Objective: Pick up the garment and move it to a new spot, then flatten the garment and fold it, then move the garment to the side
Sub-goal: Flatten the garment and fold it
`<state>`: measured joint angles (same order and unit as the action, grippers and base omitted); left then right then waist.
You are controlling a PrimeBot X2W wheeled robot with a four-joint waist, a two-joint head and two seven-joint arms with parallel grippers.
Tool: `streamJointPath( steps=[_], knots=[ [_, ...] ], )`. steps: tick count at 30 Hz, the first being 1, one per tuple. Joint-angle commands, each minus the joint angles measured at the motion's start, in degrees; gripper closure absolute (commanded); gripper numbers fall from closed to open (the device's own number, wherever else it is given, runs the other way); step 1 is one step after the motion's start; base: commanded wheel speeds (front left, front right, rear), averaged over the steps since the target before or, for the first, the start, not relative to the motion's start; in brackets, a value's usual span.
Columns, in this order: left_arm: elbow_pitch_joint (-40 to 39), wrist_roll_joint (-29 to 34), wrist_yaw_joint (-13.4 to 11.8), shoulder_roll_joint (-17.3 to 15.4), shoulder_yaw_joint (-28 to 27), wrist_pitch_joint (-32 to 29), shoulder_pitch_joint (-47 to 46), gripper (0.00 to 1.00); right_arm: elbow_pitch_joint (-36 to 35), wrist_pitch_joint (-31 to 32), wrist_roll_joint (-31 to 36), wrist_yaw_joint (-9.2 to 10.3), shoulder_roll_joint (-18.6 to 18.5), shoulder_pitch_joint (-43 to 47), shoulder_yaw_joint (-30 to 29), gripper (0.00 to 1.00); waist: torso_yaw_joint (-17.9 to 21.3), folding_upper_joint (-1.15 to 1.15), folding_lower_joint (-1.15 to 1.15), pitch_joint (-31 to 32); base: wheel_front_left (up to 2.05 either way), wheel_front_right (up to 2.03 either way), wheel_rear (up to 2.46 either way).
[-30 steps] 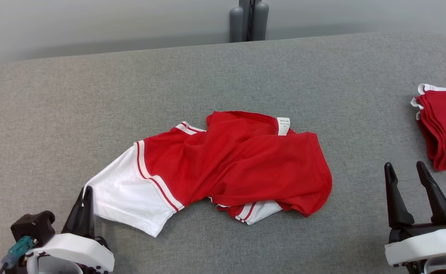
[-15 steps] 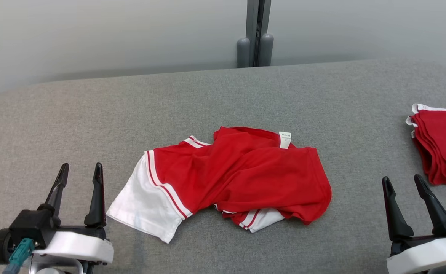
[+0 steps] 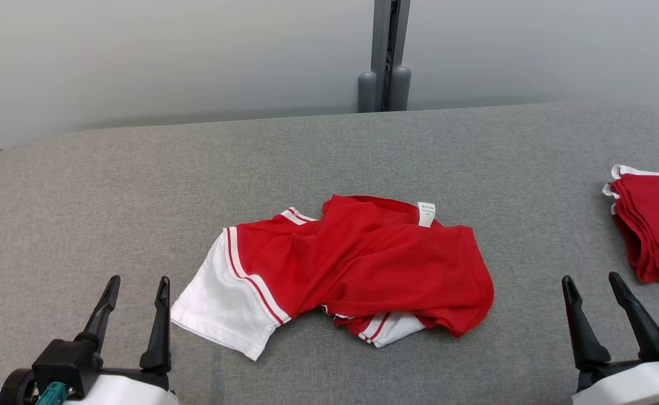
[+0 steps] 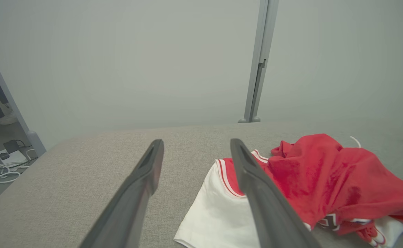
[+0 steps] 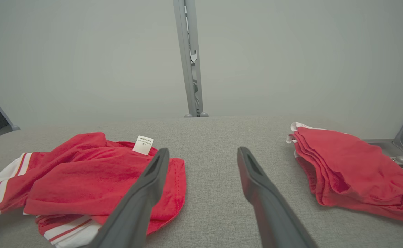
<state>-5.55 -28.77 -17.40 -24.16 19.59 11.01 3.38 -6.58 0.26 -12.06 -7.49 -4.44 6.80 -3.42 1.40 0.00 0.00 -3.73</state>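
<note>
We see garment (image 3: pixel 357 264) crumpled mid-counter (image 3: pixel 138 180), mostly red, white sleeve (image 3: pixel 216 304) w/ red stripes on its left, white label (image 3: pixel 426 213) at far edge. Left tool (image 3: pixel 139 279) lower left: 2 fingers apart, empty, just beside sleeve, not touching. Right tool (image 3: pixel 590 278) lower right: fingers apart, empty, well apart from garment. We note stack of red cloth (image 3: pixel 653 230) at counter's right edge, near right tool.

Lab: padded grey table (image 3: pixel 110 185), partition walls (image 3: pixel 138 56)

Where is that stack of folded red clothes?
In the head view the folded red stack lies at the right edge of the grey table, beyond the right gripper, apart from the crumpled garment.
</note>
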Motion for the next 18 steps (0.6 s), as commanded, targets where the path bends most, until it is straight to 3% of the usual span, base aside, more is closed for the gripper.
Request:
streamJointPath(
  steps=[1, 11, 18],
  knots=[
    [-0.27, -0.2, -0.32, -0.07, 0.02, -0.13, 0.34, 0.0, -0.32, 0.24, 0.25, -0.01, -0.53, 0.4, -0.29, 0.0, -0.11, 0.0, 0.0, -0.06, 0.0, 0.0, 0.0],
    [-0.67, -0.14, 0.58, 0.65, 0.93, -0.11, -2.74, 0.0, -0.42, 1.7, 1.15, -0.01, -2.51, -1.89, 0.41, 0.0, -2.01, 0.0, 0.0, -2.43, 0.0, 0.0, 0.0],
    [-0.39, -0.43, 2.11, 1.76, 1.66, 0.76, -6.17, 0.0, 5.17, 4.19, -1.13, -0.01, -6.02, -7.43, 3.72, 0.0, -5.5, 0.0, 0.0, -7.48, 0.0, 0.0, 0.0]
  ],
)
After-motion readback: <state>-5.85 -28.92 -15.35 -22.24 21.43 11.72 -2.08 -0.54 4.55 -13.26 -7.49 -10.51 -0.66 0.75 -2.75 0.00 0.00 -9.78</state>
